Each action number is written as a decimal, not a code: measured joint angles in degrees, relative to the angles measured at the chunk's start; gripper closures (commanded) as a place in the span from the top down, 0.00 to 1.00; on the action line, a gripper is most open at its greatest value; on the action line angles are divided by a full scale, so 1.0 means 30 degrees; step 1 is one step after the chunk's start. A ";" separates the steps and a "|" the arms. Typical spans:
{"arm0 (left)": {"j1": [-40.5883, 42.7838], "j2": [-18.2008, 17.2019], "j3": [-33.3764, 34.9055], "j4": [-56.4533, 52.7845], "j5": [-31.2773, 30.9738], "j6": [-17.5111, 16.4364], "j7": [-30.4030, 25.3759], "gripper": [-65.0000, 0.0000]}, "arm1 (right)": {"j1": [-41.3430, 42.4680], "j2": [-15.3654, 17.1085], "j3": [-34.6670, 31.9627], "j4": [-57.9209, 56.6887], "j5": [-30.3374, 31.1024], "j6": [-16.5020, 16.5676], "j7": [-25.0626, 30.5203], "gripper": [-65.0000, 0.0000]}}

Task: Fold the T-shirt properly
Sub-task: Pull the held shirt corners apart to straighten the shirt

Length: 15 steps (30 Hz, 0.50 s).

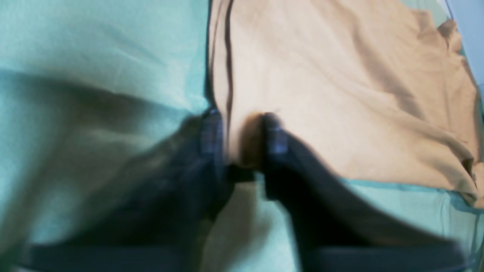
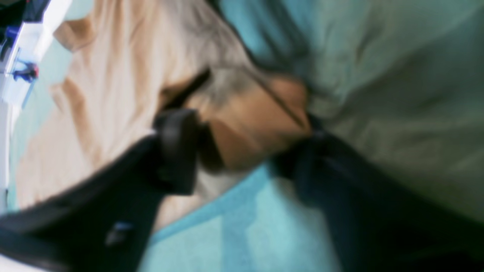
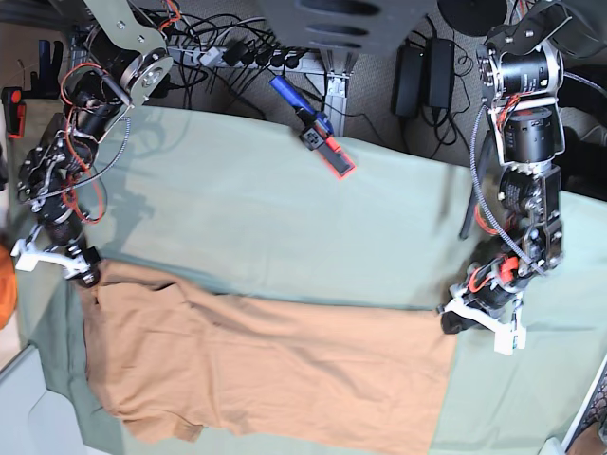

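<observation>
The tan T-shirt (image 3: 275, 370) lies spread out flat on the green tablecloth (image 3: 266, 209), sleeves toward the left of the base view. My left gripper (image 3: 457, 320) is down at the shirt's far right corner. In the left wrist view its fingers (image 1: 211, 132) pinch a bunched ridge of the T-shirt (image 1: 340, 94) at the hem, so the left gripper (image 1: 242, 136) is shut on it. My right gripper (image 3: 83, 270) sits at the far left corner. In the blurred right wrist view, the right gripper (image 2: 242, 147) has its jaws closed on a raised fold of the T-shirt (image 2: 113, 75).
A blue and red tool (image 3: 321, 142) lies at the cloth's back edge. Cables and power bricks (image 3: 427, 62) sit beyond it. An orange object (image 3: 5, 294) shows at the left border. The table's front left corner (image 3: 28, 379) drops off near the sleeve.
</observation>
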 measured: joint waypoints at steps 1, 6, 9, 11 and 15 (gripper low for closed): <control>0.0000 0.0000 0.0000 0.0007 -0.0015 -0.0007 -0.0146 0.00 | -0.0007 -0.0029 -0.0007 -0.0015 -0.0058 0.0000 -0.0087 0.22; 0.0000 -0.0073 0.0029 0.0000 -0.0175 -0.1778 -0.0998 0.00 | -0.0051 -0.0102 -0.0015 -0.0087 0.0146 0.0007 -0.0284 0.00; 0.0000 -0.0306 0.0044 0.0000 -0.0488 -0.3024 -0.0991 0.00 | -0.0051 -0.0109 -0.0015 -0.0087 0.0299 0.0007 -0.0291 0.00; 0.0007 -0.0401 0.0044 0.0000 -0.1027 -0.3075 -0.0911 0.00 | -0.0051 -0.0102 -0.0015 -0.0087 0.0568 0.0007 -0.0590 0.00; 0.0022 -0.0729 0.0007 0.0000 -0.1916 -0.3220 0.1107 0.00 | -0.0058 0.0007 -0.0007 0.0138 0.0947 0.0007 -0.2018 0.00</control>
